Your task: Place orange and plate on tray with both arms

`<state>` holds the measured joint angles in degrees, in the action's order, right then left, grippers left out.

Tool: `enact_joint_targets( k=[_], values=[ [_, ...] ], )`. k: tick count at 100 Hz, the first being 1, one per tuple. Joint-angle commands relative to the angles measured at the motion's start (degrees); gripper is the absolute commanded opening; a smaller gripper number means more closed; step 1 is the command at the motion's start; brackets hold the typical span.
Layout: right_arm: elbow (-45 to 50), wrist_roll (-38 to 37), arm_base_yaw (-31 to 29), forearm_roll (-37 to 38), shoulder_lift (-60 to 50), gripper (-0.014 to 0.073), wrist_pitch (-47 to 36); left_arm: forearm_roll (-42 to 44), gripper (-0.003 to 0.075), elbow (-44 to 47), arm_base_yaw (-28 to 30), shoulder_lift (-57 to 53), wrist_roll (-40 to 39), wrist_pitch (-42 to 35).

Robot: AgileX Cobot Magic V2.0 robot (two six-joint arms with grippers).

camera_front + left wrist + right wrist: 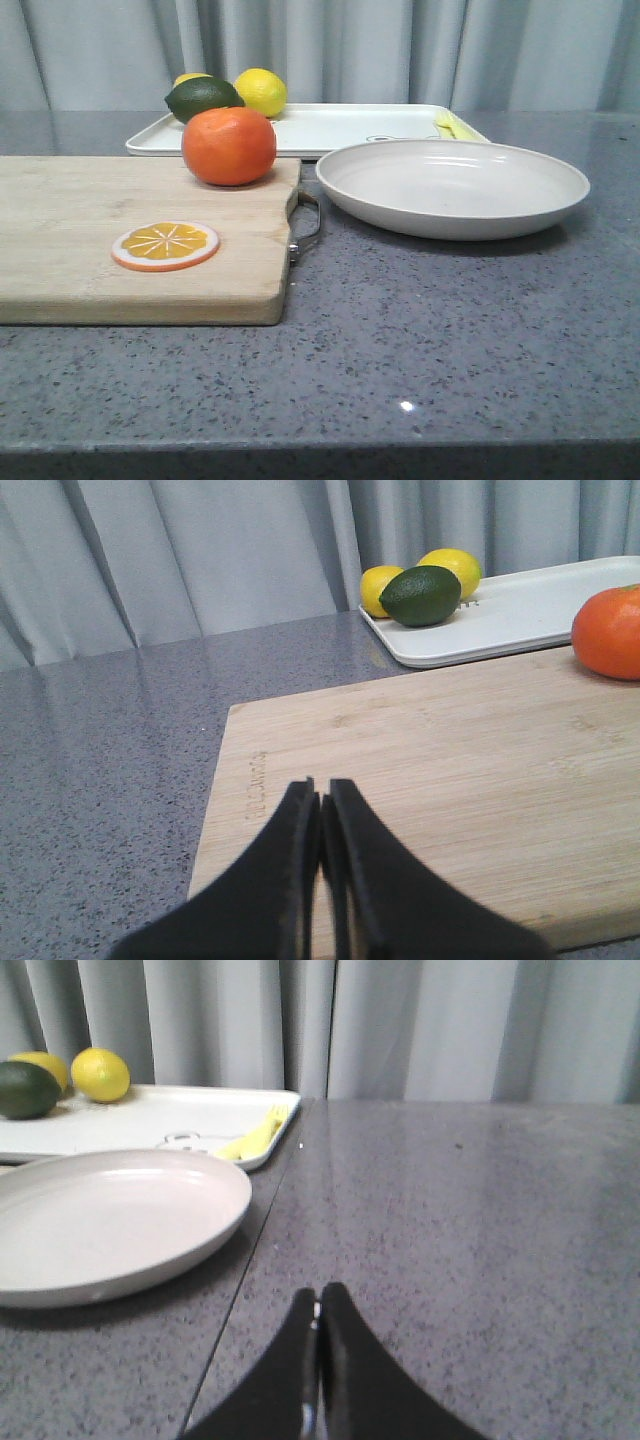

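Grey speckled table, nearest edge bare. Left gripper: fingers pressed together, nothing between them, low over the near end of the wooden board. Right gripper: fingers likewise together, holding nothing, above bare table beside the plate. On the board, an orange slice disc lies flat toward the near side; the orange sits at the board's far corner, close to the metal handle. Plate rests on the table right of the board, upright, nothing in it. Behind both, the tray, its front edge just behind the plate's rim; a lime and two lemons at its far left corner, a yellow mark at its right end. Grey curtain at back.
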<state>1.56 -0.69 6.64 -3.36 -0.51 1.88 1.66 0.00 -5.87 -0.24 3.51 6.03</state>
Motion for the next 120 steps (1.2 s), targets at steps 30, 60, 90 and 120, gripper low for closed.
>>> enact_joint_targets(
  k=[30,60,90,120],
  values=[
    [-9.04,0.24,-0.4,-2.05,-0.71,-0.0067,-0.31,-13.65,-0.0019,-6.42,0.05,-0.62,-0.6,-0.31],
    [-25.55,0.29,-0.4,-2.71,10.41,-0.0067,17.08,-13.92,-0.0019,-23.39,0.05,13.11,-0.6,15.76],
    [-40.63,0.29,-0.4,-2.77,26.16,-0.0067,26.04,-17.02,-0.0019,-42.37,0.05,31.29,0.47,29.85],
    [-43.36,0.29,-0.4,-3.03,31.96,-0.0067,28.01,-23.83,-0.0018,-46.97,-0.05,37.77,5.22,30.54]
  ],
)
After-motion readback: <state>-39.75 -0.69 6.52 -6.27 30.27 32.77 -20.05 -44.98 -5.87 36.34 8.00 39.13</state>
